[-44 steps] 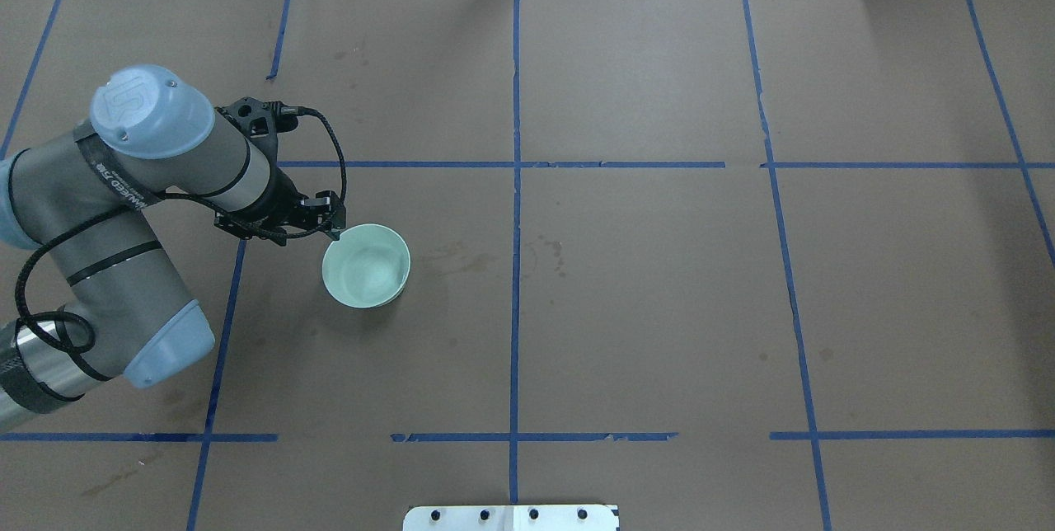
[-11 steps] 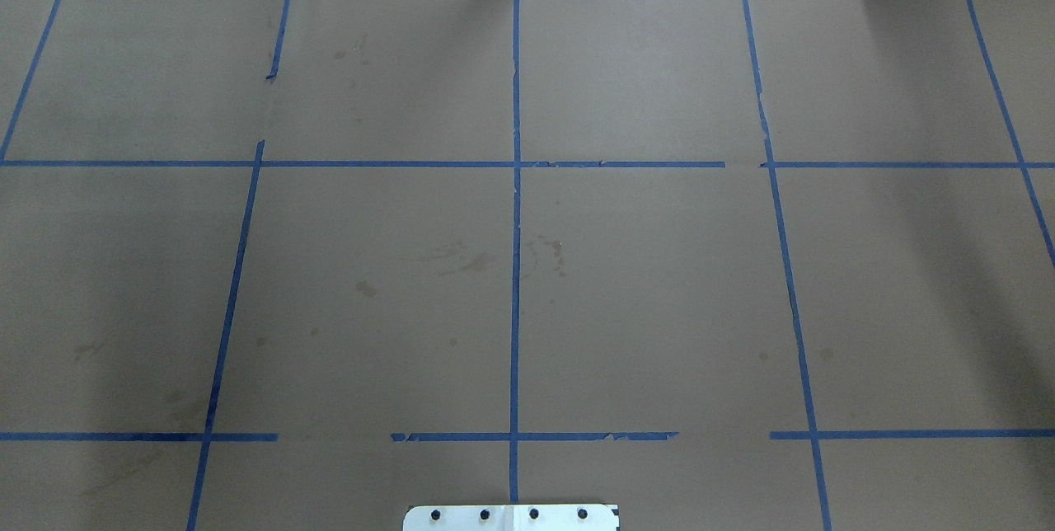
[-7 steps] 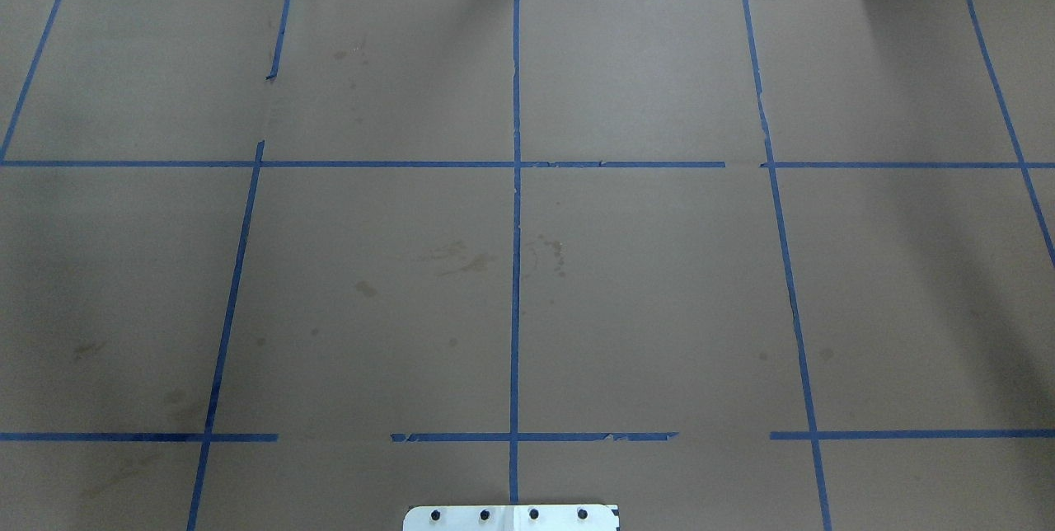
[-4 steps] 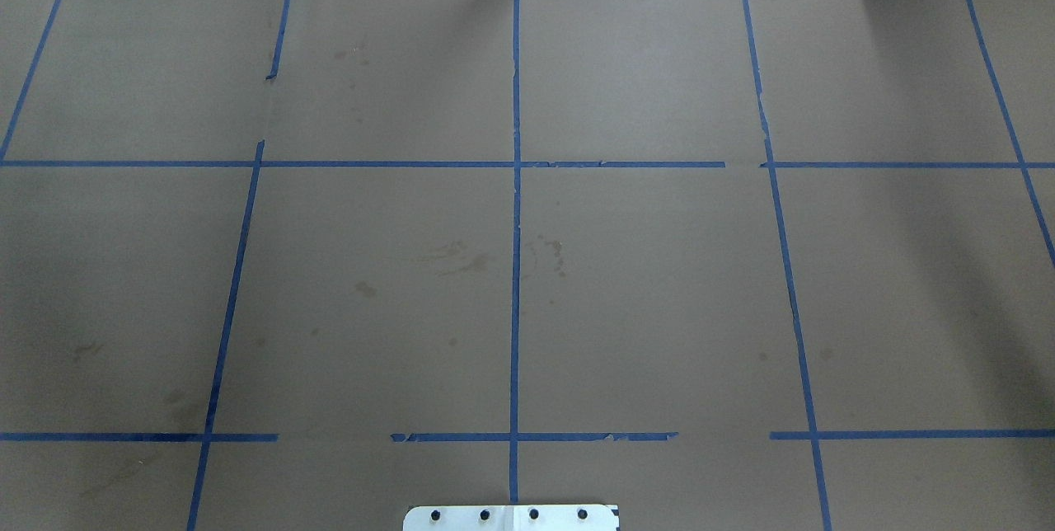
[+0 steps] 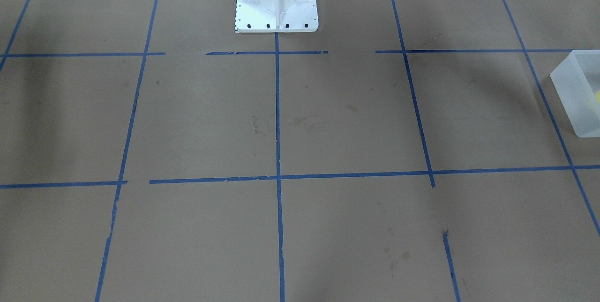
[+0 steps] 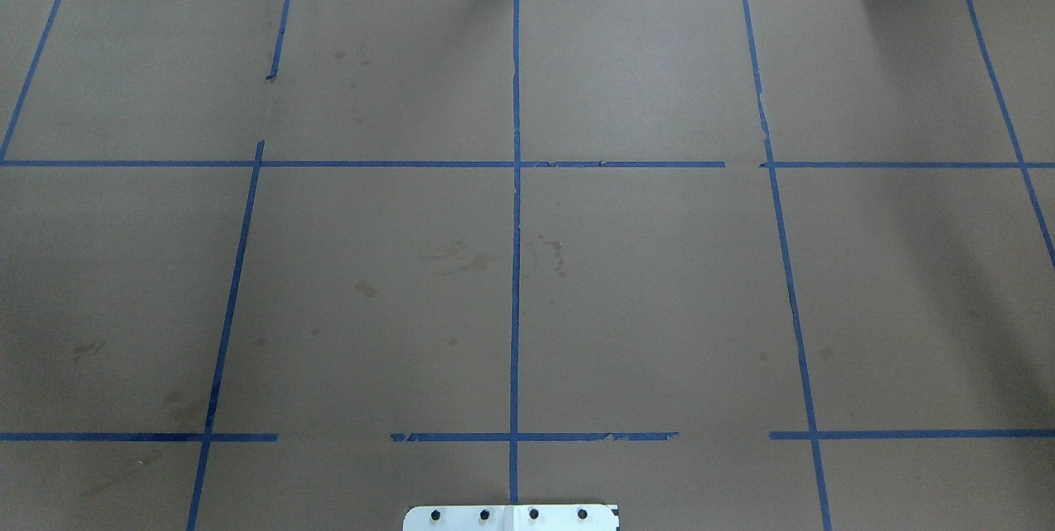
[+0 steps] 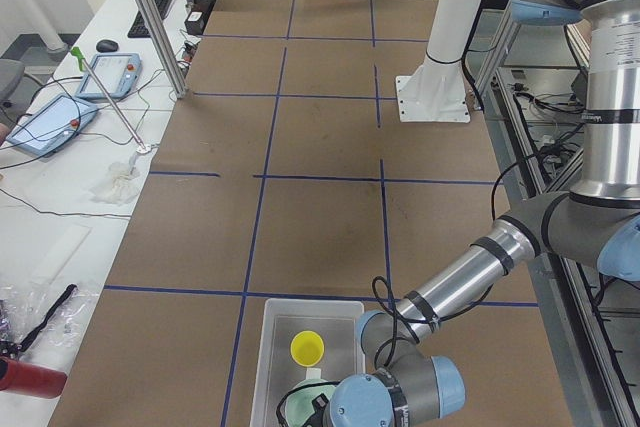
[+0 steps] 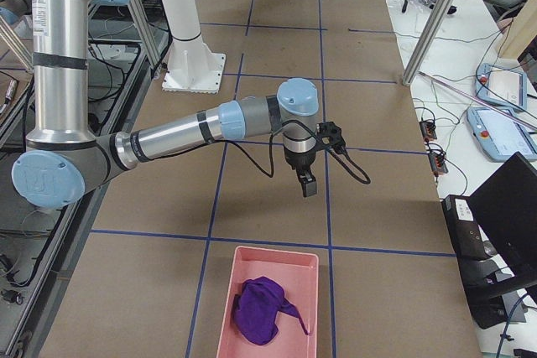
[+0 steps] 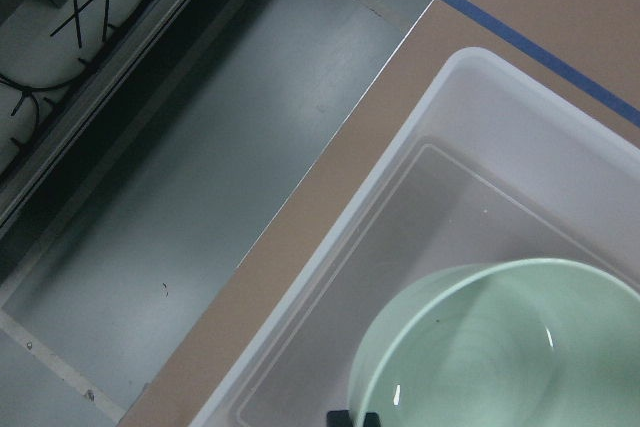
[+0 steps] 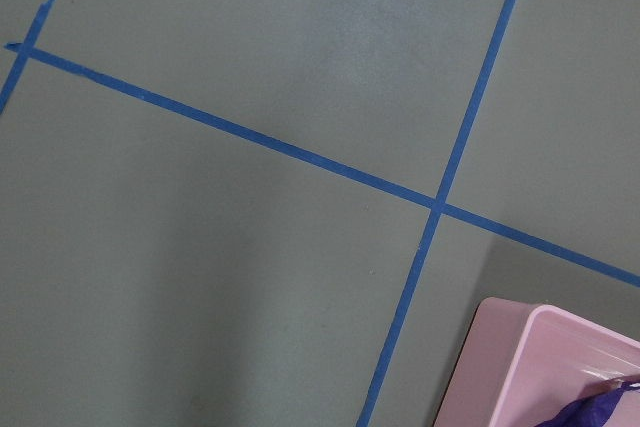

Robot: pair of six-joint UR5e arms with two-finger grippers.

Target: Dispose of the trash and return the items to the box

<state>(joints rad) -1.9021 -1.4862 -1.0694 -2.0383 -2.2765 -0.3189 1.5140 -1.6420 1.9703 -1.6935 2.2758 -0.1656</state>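
Mint bowl (image 9: 520,347) within frosted box (image 9: 352,209) walls (yellow cup (image 7: 307,349) beside).

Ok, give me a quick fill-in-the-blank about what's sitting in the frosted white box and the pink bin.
1. The tapered plastic cup beside the pale mint-green round bowl in the frosted translucent box is ____.
2. The crumpled cloth in the pink rectangular bin is ____.
3. The tape lines on the brown paper table are ____.
Missing words: yellow; purple; blue.
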